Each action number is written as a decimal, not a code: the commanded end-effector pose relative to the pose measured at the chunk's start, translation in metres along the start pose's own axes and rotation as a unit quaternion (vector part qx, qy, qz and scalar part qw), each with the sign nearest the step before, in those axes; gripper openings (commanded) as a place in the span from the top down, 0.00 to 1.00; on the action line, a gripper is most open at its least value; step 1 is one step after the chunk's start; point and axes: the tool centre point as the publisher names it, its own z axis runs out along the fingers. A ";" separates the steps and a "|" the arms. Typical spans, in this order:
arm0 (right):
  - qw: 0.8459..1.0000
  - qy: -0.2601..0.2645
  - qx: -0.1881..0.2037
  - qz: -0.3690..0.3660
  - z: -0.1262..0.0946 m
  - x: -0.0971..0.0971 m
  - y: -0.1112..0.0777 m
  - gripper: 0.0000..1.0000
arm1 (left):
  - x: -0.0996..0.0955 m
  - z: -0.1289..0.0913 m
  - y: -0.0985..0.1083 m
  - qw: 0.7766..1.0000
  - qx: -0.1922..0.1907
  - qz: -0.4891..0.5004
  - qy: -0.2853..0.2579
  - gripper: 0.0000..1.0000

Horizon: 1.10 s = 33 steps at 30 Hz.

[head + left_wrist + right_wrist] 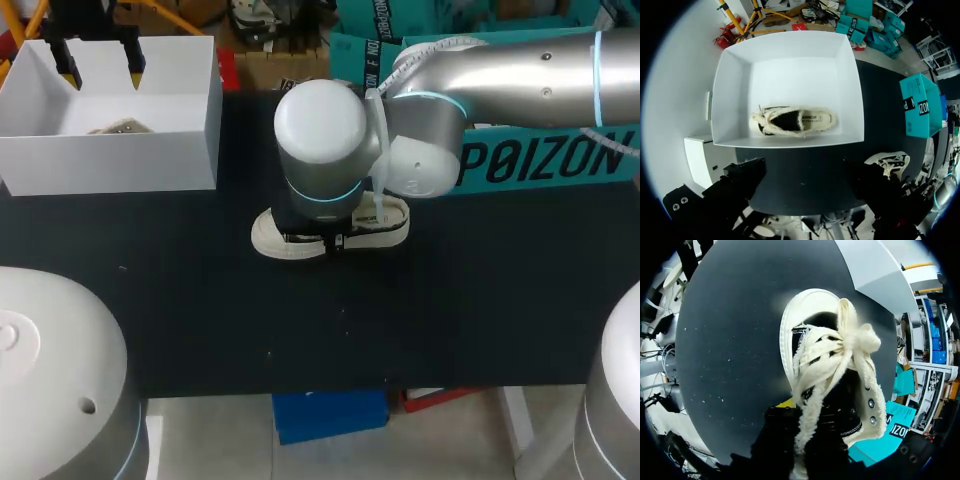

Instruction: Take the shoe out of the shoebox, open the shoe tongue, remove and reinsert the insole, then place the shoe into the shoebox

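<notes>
Right end effector (801, 416): stood narrow over the sneaker's throat, its dark fingers pressed from both sides on a frayed cream strip of the upper; a sliver of yellow tip showed beside the left-hand finger.
Cream sneaker (825, 350): sat on its sole near the middle of the surface, slightly toward the far edge, with the toe toward the left edge and the heel toward the right edge. It had a white rubber toe cap, a black inside, thick frayed cream laces tied in a loose bunch, and metal eyelets on the side.
Right arm (520, 80): came in from the far right corner, and its silver wrist hung straight above the sneaker and hid the middle of it in the head view.
Shoebox (120, 160): white, lidless, at the far left corner of the surface.
Boxed sneaker (795, 121): a second cream one, sole down inside the shoebox, lying along its near long wall.
Left end effector (805, 172): hung above the shoebox, fingers spread wide with nothing between them.
Surface (450, 300): black and matte.
Teal carton (540, 160): lay along the far edge toward the right corner, well apart from the shoebox.
</notes>
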 end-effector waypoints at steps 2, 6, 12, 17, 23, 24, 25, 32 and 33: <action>1.000 0.005 -0.007 -0.002 0.008 0.000 0.001 1.00 | 0.001 0.000 0.000 1.000 -0.001 -0.001 -0.001 0.00; 1.000 0.000 -0.017 -0.004 0.013 0.001 0.003 1.00 | 0.001 0.000 0.000 1.000 -0.001 -0.001 -0.001 0.00; 1.000 -0.001 -0.027 0.001 0.020 0.004 0.008 1.00 | 0.001 0.000 0.000 1.000 -0.001 -0.001 -0.001 0.00; 0.999 0.000 -0.032 0.006 0.017 0.002 0.010 0.00 | 0.001 0.000 0.000 1.000 -0.001 -0.001 -0.001 0.00; 0.999 -0.001 -0.037 -0.006 0.001 -0.004 0.003 0.00 | 0.001 0.000 0.000 1.000 -0.001 -0.001 -0.001 0.00; 0.999 -0.001 -0.039 -0.008 -0.004 -0.006 0.000 0.00 | 0.001 0.000 0.000 1.000 -0.001 -0.001 -0.001 0.00; 0.999 0.001 -0.038 -0.014 -0.006 -0.007 -0.002 0.00 | 0.001 0.000 0.000 1.000 -0.001 -0.001 -0.001 0.00; 0.999 0.009 -0.029 -0.025 -0.038 -0.023 -0.025 0.00 | 0.001 0.000 0.000 1.000 -0.001 -0.001 -0.001 0.00; 0.999 0.009 -0.029 -0.025 -0.041 -0.025 -0.027 0.00 | 0.001 0.000 0.000 1.000 -0.001 -0.001 -0.001 0.00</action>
